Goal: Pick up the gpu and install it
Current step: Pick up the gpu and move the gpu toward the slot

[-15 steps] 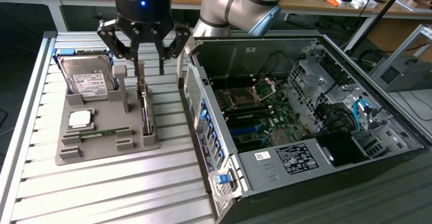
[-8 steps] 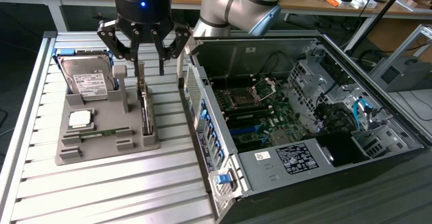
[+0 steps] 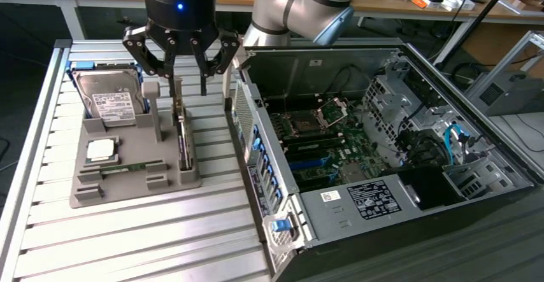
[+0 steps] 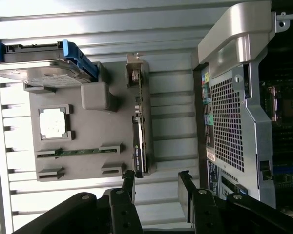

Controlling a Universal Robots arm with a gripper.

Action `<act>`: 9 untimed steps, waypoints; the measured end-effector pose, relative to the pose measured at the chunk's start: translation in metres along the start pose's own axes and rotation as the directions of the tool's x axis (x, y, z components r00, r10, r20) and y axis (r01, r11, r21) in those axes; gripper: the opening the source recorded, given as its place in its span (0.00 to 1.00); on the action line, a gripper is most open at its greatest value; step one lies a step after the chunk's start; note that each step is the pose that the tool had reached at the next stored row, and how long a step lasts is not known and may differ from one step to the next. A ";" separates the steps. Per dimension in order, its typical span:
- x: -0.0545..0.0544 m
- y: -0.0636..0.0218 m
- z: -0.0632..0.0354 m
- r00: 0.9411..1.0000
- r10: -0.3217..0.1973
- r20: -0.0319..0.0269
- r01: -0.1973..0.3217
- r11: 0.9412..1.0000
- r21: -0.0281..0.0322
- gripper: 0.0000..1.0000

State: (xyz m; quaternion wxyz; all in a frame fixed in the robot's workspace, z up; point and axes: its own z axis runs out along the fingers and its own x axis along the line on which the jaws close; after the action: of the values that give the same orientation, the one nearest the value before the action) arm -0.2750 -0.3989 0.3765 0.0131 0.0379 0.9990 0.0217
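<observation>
Hand (image 3: 188, 83) points straight down, fingers wide apart, just above the gpu (image 3: 182, 139). The gpu stands on edge along the grey tray's (image 3: 119, 190) case-side edge. The surface (image 3: 127, 244) is slatted metal, with an open PC case (image 3: 340, 212) beside the tray.

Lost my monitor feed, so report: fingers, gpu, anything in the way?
Fingers open, over gpu, no grip. Gpu on edge in gray holder. Hard drive alongside, apart from the card.

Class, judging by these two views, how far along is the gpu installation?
Done: nothing yet; the gpu stands on edge in the grey tray. In hand: the open gripper hovers over it, not gripping. Left: lifting it and seating it in the open computer case.
</observation>
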 end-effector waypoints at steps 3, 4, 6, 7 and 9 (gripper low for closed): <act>0.000 0.0000 0.0008 1.000 0.000 0.000 0.000 1.000 0.000 0.48; 0.000 -0.0001 0.0012 1.000 0.000 0.000 0.000 1.000 0.000 0.48; 0.000 -0.0001 0.0015 1.000 0.000 0.000 0.000 1.000 0.000 0.48; 0.000 -0.0001 0.0017 1.000 0.000 0.000 0.000 1.000 0.000 0.48; 0.000 -0.0001 0.0021 1.000 0.000 0.000 0.000 1.000 0.000 0.48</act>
State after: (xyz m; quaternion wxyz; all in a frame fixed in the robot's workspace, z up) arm -0.2750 -0.3989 0.3744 0.0131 0.0379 0.9990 0.0217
